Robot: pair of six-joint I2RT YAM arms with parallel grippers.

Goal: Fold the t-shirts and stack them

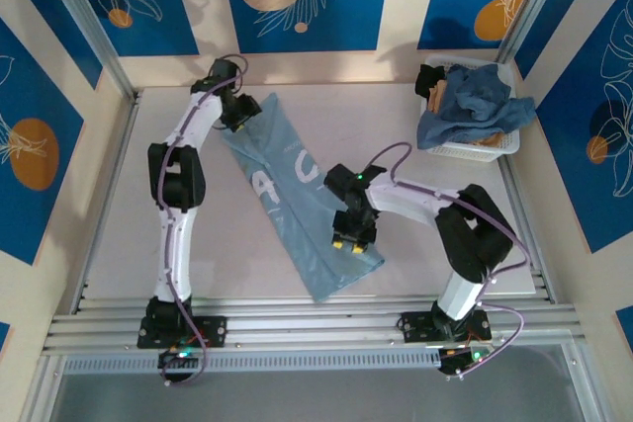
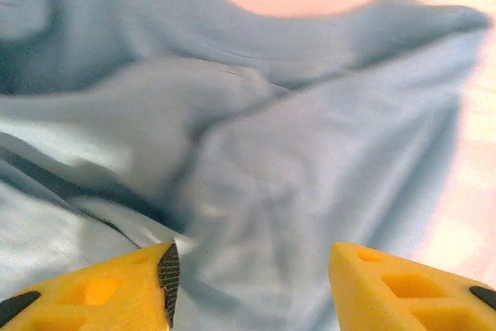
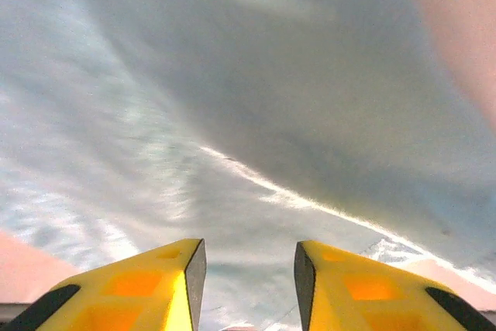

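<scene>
Table (image 1: 119, 234) first: bare white surface lies wide open on the left side, right up to the front rail (image 1: 297, 323). The far right corner is taken by the white basket (image 1: 506, 145), and a darker blue t-shirt (image 1: 475, 106) is heaped in it and spills over the rim.

Across the middle, the pale blue t-shirt (image 1: 287, 185) lies flat in 1 long strip. It runs on a diagonal from far left to near right, white lettering (image 1: 267, 187) facing up, and one near corner reaches the front rail.

Left gripper (image 1: 240, 118) sits at the far end of that strip. From the left wrist, its yellow fingers (image 2: 116, 288) stand well spread, with rumpled cloth just beyond the tips and nothing caught between them.

Right gripper (image 1: 351, 241) is over the near end, close to the strip's right edge. From the right wrist, its jaws are parted by a narrower gap, with smooth cloth spread just ahead of the tips and no fold pinched
</scene>
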